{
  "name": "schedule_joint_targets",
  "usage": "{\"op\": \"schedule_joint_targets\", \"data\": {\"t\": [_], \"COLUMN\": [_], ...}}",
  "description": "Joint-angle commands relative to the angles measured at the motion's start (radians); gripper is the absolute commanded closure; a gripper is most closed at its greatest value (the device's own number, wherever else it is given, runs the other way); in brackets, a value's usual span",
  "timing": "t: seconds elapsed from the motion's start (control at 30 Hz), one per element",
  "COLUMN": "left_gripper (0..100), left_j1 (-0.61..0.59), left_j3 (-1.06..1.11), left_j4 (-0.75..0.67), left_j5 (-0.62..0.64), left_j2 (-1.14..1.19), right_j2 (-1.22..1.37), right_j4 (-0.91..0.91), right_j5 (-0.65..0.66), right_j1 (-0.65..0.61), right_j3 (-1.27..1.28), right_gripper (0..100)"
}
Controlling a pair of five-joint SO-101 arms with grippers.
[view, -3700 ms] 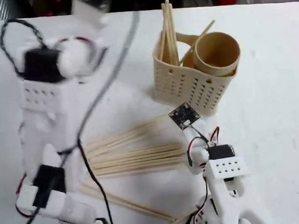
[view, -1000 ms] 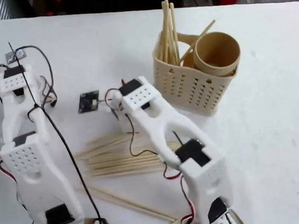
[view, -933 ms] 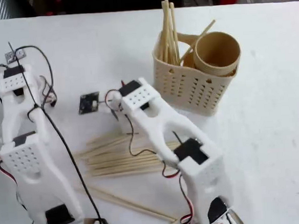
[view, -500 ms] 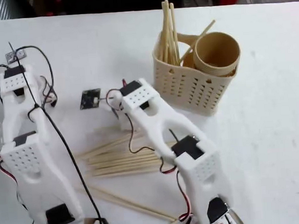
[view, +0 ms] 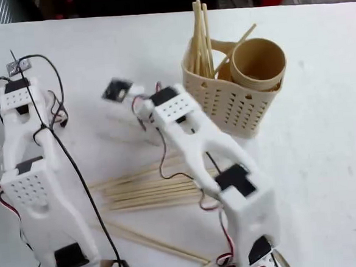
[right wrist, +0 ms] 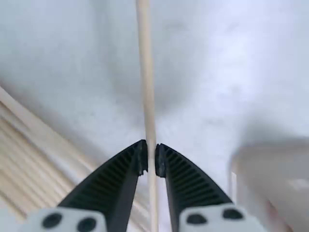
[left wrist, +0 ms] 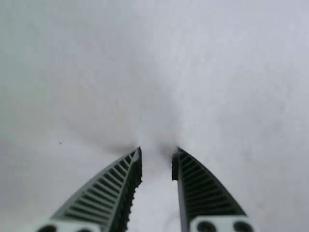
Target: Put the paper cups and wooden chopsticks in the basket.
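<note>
A cream basket (view: 225,103) stands at the back right, holding paper cups (view: 258,63) and several upright chopsticks (view: 201,34). A pile of wooden chopsticks (view: 145,188) lies mid-table, seen too in the right wrist view (right wrist: 29,140). My right gripper (right wrist: 150,154) is shut on a single chopstick (right wrist: 145,72), held above the table. The right arm (view: 176,109) stretches from the front toward the basket's left side. My left gripper (left wrist: 157,154) hovers over bare table, fingers slightly open with nothing between them. The left arm (view: 28,180) lies along the table's left side.
A separate chopstick (view: 155,242) lies slanted near the front edge, between the two arm bases. Black cables (view: 77,171) run along the left arm. White table surface (view: 326,160) stretches to the right of the basket.
The right arm's wrist has risen and swung toward the back of the table, away from the pile, with one chopstick gripped. The left arm has kept still over the last second.
</note>
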Motion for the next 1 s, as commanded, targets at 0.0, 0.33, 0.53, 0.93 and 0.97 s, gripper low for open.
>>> {"op": "schedule_joint_targets", "data": {"t": [0.0,0.33,0.53,0.93,0.97], "left_gripper": [88,88,88,88,88], "left_j1": [-0.004,-0.004,-0.004,-0.004,-0.004], "left_j3": [-0.029,-0.026,-0.025,-0.025,-0.025], "left_j4": [-0.020,-0.020,-0.020,-0.020,-0.020], "left_j5": [0.011,0.012,0.012,0.012,0.012], "left_j2": [-0.005,-0.005,-0.005,-0.005,-0.005], "right_j2": [-0.255,-0.792,-0.846,-0.503,-0.490], "right_j4": [0.056,-0.160,-0.513,-0.661,-0.664], "right_j5": [-0.044,-0.281,-0.439,-0.440,-0.440], "right_j1": [0.013,0.016,0.094,0.358,0.369], "right_j3": [-0.017,-0.012,-0.009,0.011,0.025], "right_gripper": [98.1,98.1,98.1,98.0,98.0]}}
